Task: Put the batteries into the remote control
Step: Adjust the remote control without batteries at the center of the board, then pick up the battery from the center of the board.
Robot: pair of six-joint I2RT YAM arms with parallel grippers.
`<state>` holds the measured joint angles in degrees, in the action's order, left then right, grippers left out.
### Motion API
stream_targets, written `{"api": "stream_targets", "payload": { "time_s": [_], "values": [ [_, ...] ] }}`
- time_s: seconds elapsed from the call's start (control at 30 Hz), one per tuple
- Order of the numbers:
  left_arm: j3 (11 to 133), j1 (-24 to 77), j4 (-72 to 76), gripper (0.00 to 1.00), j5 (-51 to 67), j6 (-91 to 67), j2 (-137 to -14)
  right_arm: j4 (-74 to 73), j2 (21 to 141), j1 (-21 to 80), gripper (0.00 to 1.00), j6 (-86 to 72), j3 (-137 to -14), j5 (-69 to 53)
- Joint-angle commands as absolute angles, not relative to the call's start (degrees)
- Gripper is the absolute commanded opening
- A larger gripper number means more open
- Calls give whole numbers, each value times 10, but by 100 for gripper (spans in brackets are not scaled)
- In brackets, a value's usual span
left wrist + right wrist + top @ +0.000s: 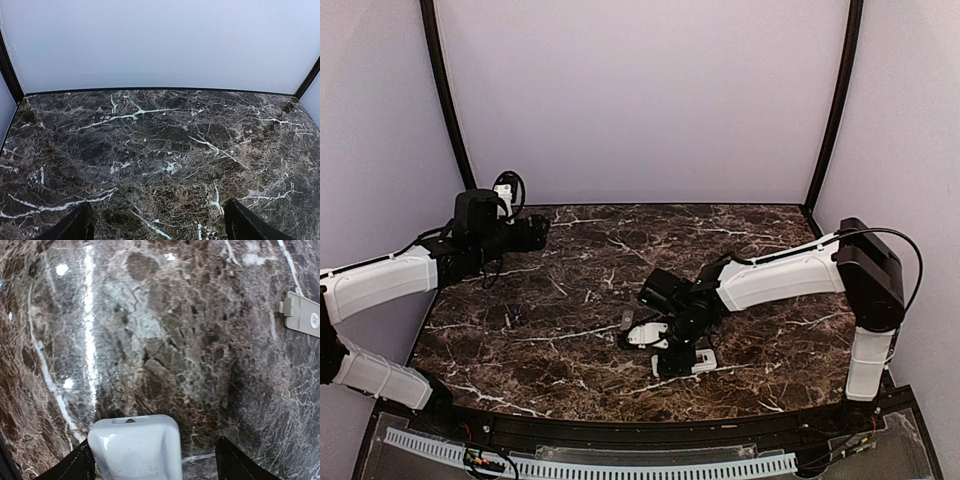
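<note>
So, right pincer [152, 456] is low over the counter [165, 130], jaws spread wide. The remote control [135, 447] lies on the marble betw the fingers, plain white end toward the wrist cam. It's snug against one finger [75, 467] w/ a clear gap to the other, so I'm not gripping it. The flat grey cover piece [302, 314] lies flat off to the side, well apart. Left pincer [155, 222] is up near the back-left, jaws wide too, nothing in them, just dark marble below.
</note>
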<state>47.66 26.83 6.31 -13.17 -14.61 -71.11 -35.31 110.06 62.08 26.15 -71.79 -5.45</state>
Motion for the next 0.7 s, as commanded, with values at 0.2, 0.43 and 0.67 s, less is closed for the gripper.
{"api": "stream_targets", "payload": {
  "time_s": [0.2, 0.43, 0.67],
  "values": [
    [487, 261, -208, 88, -254, -461, -729, -280, 1024, 598, 82, 153, -773, 37],
    [439, 231, -340, 75, -206, -625, -732, -306, 984, 558, 73, 22, -795, 59],
    [403, 200, -326, 44, -191, -629, -744, -305, 970, 559, 69, 12, -749, 40]
  ]
}}
